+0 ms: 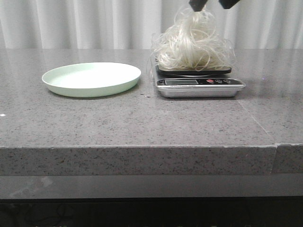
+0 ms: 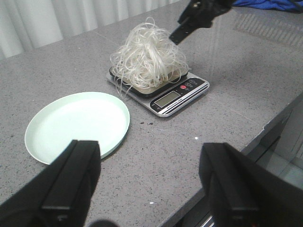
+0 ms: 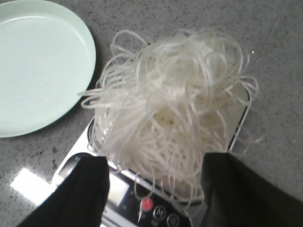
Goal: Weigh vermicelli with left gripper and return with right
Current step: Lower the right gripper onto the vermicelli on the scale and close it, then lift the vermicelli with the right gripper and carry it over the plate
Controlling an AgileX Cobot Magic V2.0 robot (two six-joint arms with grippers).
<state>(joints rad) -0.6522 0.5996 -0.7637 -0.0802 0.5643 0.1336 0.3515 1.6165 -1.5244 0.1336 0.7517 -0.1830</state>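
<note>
1. While the vermicelli (image 1: 194,42) sits heaped on the scale (image 1: 200,84), the weighing half looks done.
2. Right gripper (image 3: 154,189) hangs over the mound, jaws spread, gripping nothing.
3. Left gripper (image 2: 149,184) is back, released, empty.
4. Left to do: return to the plate (image 1: 91,78), bare beside the scale.

The vermicelli (image 1: 193,43) (image 2: 148,56) (image 3: 173,111) is a fluffy mound of thin, curly, translucent white strands. It sits on the kitchen scale (image 1: 200,84) (image 2: 163,91) (image 3: 118,187) in the upper right of the front view. Loose loops hang over the edges of the platform, and the top of the mound rises into a peak.
</note>
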